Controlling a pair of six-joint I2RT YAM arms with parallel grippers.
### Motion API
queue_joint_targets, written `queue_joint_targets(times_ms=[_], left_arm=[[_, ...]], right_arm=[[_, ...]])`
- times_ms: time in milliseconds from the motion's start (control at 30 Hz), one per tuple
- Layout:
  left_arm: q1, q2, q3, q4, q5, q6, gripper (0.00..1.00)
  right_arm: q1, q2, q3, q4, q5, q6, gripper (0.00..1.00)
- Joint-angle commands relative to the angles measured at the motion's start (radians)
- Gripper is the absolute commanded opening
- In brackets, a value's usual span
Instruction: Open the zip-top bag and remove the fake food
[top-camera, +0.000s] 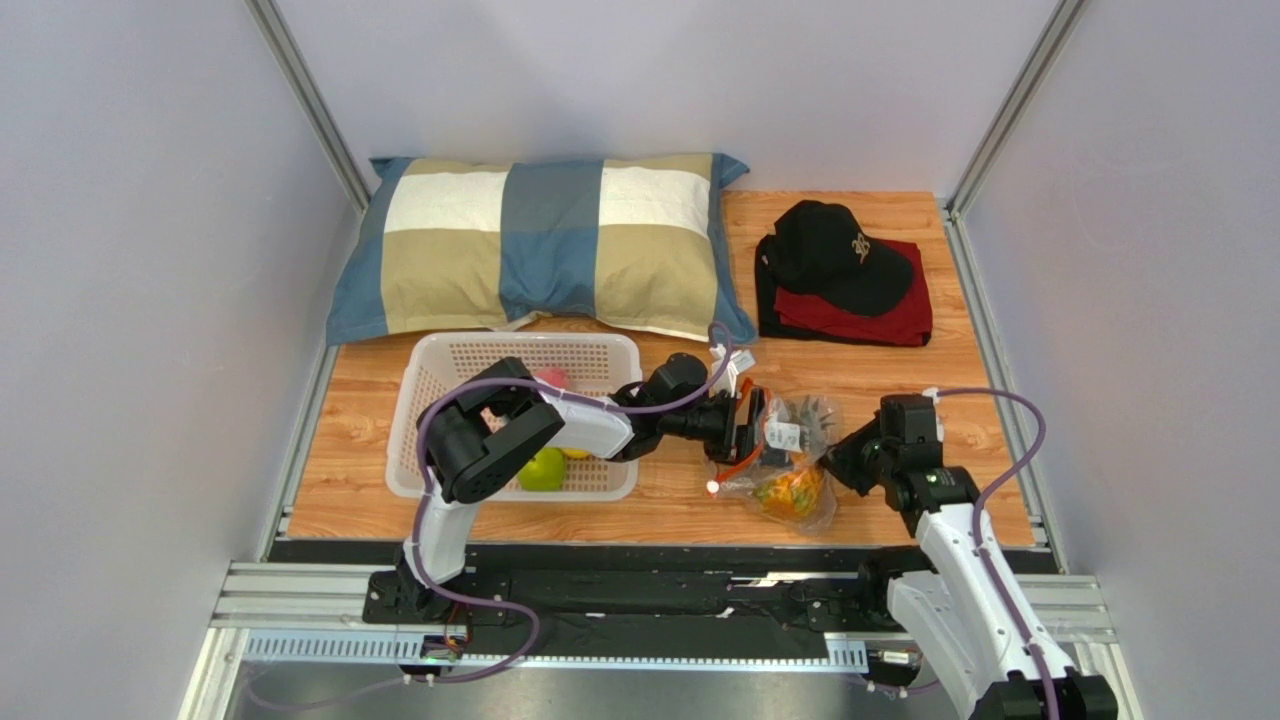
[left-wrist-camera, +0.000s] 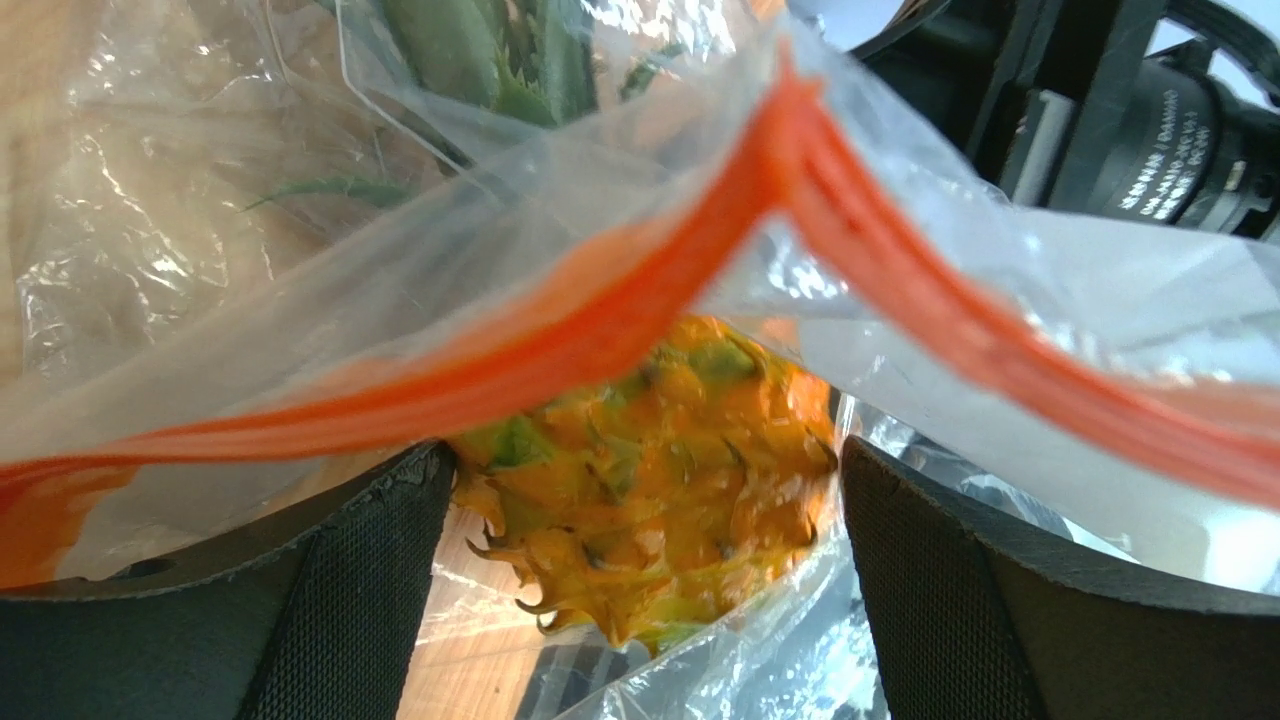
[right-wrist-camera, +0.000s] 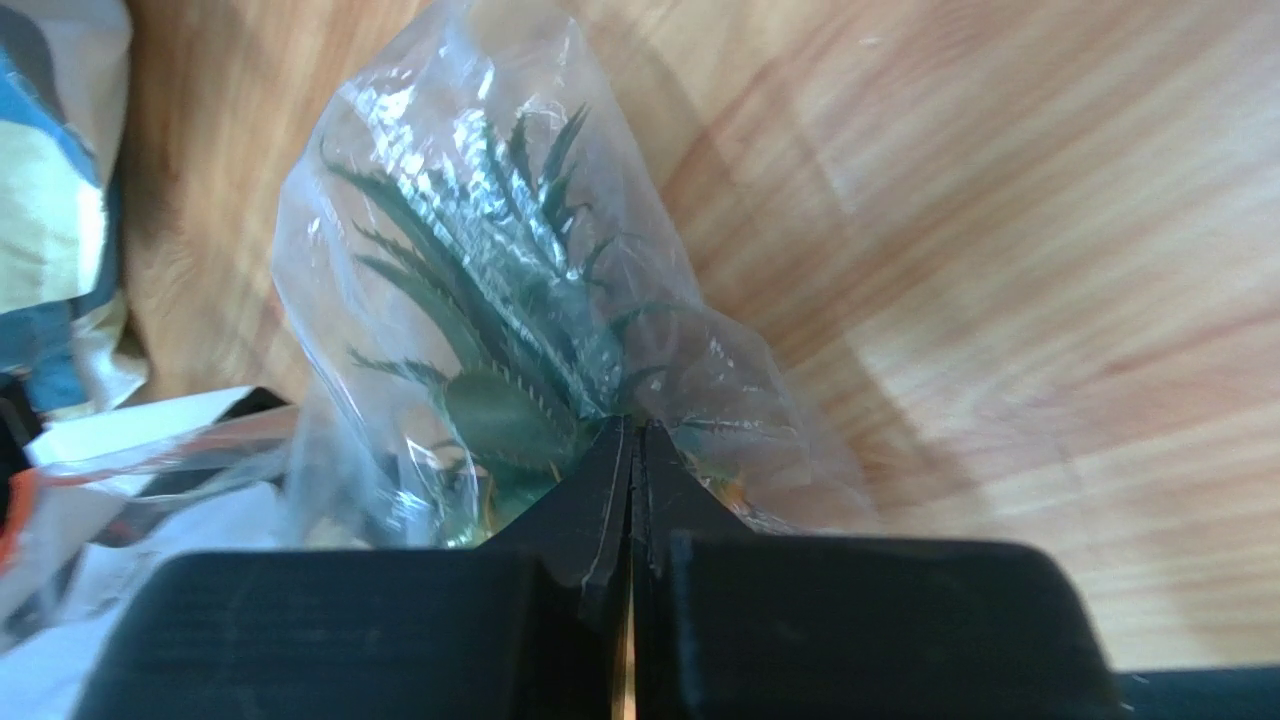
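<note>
The zip-top bag (top-camera: 781, 450) lies on the wooden table right of the basket, its red-orange zip strip (left-wrist-camera: 601, 323) spread open. The orange pineapple (top-camera: 789, 491) is still inside; its body (left-wrist-camera: 661, 465) fills the gap between my left fingers and its green leaves (right-wrist-camera: 481, 315) show through the plastic. My left gripper (top-camera: 747, 431) reaches into the bag mouth, and its pads (left-wrist-camera: 376, 600) are open around the pineapple's sides. My right gripper (top-camera: 842, 458) is shut on the bag's plastic (right-wrist-camera: 451, 225) at the right side. A green apple (top-camera: 544, 471), a pink peach (top-camera: 556, 378) and a yellow citrus (top-camera: 577, 452) lie in the basket.
The white perforated basket (top-camera: 451, 348) stands left of the bag under my left arm. A checked pillow (top-camera: 541, 248) lies at the back. A black cap (top-camera: 834, 255) sits on folded red cloth (top-camera: 864, 318) at the back right. Metal rails edge the table.
</note>
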Motion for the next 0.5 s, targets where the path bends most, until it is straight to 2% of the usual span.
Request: queue_joint_targets(times_ms=[0, 200, 333, 367, 467], left_arm=[[-0.028, 0.022, 0.047, 0.014, 0.05, -0.008, 0.99], [-0.051, 0.042, 0.085, 0.016, 0.065, -0.011, 0.99], [-0.051, 0.037, 0.07, 0.039, 0.052, 0.005, 0.99], [-0.051, 0.036, 0.073, 0.036, 0.052, 0.012, 0.97], [-0.049, 0.024, 0.082, -0.016, 0.026, 0.08, 0.81]], right_arm=[[0.053, 0.038, -0.028, 0.182, -0.141, 0.095, 0.0], [0.161, 0.087, -0.024, 0.287, -0.094, 0.125, 0.0], [0.172, 0.093, -0.023, 0.29, -0.089, 0.125, 0.0], [0.172, 0.096, -0.02, 0.288, -0.101, 0.122, 0.0], [0.172, 0.093, -0.017, 0.269, -0.132, 0.113, 0.0]])
